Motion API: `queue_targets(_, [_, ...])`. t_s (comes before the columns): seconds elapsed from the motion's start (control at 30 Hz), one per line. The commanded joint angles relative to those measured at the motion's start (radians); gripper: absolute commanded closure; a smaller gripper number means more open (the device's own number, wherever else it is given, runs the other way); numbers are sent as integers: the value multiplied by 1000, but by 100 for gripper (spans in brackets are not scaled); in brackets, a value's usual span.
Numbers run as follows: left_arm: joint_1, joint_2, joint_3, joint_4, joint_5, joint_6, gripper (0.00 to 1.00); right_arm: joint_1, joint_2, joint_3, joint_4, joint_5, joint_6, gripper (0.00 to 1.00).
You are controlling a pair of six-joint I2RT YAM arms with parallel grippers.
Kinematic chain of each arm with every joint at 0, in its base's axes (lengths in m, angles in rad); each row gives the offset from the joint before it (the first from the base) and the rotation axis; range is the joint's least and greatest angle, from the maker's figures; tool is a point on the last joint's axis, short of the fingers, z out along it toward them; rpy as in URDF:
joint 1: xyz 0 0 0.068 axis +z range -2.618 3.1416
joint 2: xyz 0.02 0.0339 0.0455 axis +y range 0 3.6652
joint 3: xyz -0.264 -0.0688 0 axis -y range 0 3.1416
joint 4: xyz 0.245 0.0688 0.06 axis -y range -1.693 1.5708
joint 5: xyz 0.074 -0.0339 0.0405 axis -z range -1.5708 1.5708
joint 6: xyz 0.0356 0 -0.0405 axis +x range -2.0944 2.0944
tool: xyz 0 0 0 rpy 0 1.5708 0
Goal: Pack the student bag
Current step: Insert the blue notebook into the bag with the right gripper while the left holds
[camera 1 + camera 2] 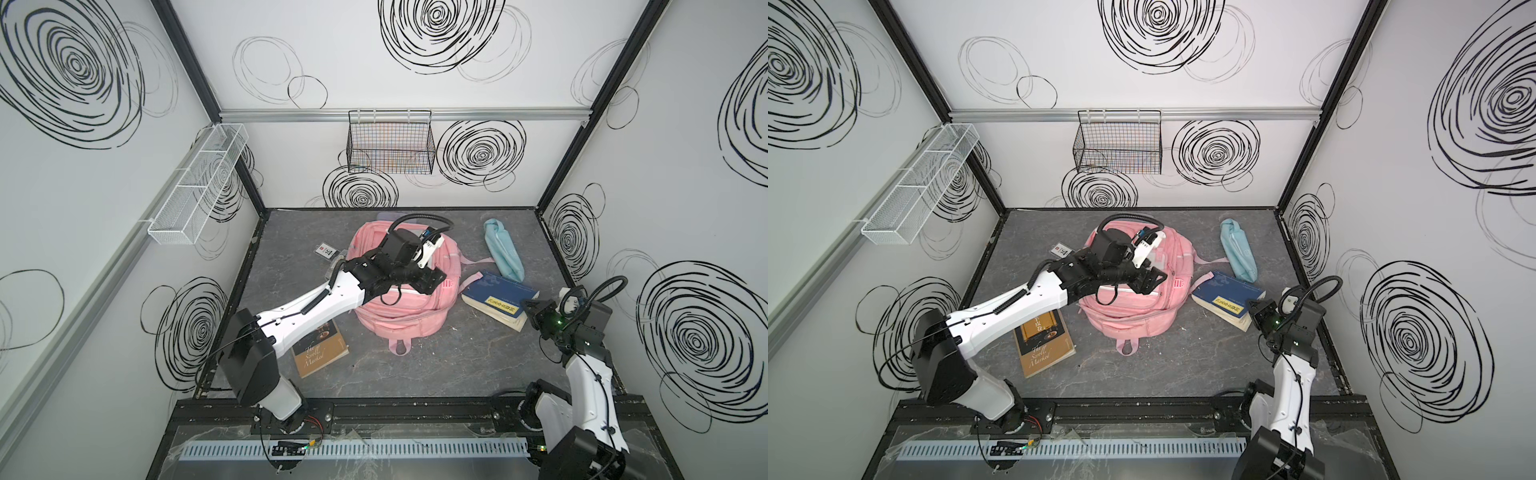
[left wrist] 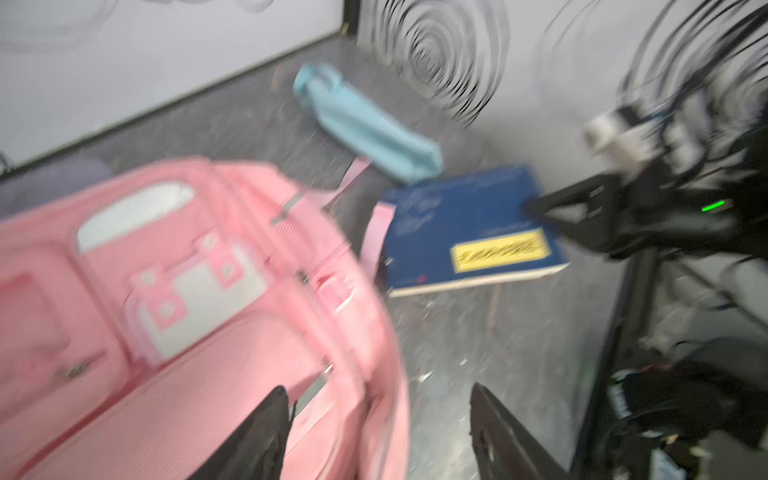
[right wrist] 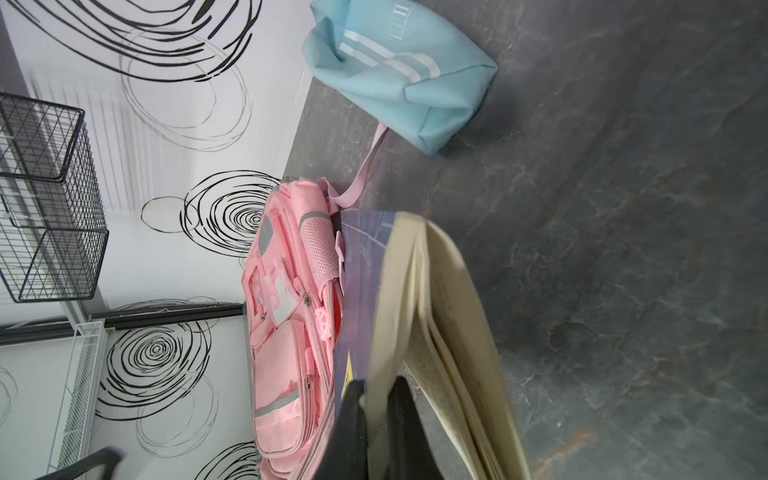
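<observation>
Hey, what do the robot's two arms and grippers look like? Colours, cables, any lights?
The left arm and right arm have smooth white shells with black joint housings. The left gripper and right gripper are black, with angular tapering fingers. A black ribbed cable loops over each wrist; a green light glows near the right wrist.

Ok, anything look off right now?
Yes: the right tool is shut on only the cover and some pages of the blue book, so the remaining pages fan open beside the student bag.
</observation>
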Motion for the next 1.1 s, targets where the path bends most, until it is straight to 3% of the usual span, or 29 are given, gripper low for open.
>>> queue_targets(0.0, [10,43,-113,-135,94,156,29,54,-19,99,-48,44,-10,100])
queue_targets(0.13, [8,32,-162,-101,149,235,30,100,-3,178,-82,56,-29,100])
queue_targets(0.4, [15,73,-167,-117,84,282,43,138,-11,197,-85,45,-25,100])
queue_targets(0.73, [44,83,-135,-126,120,255,100,188,-24,223,-117,33,-8,100])
queue_targets(0.9, [58,0,-69,-96,99,112,100,260,-48,260,-111,7,66,100])
queue_targets(1.07, [62,-110,-24,17,-22,-60,100,315,-99,364,-120,10,163,100])
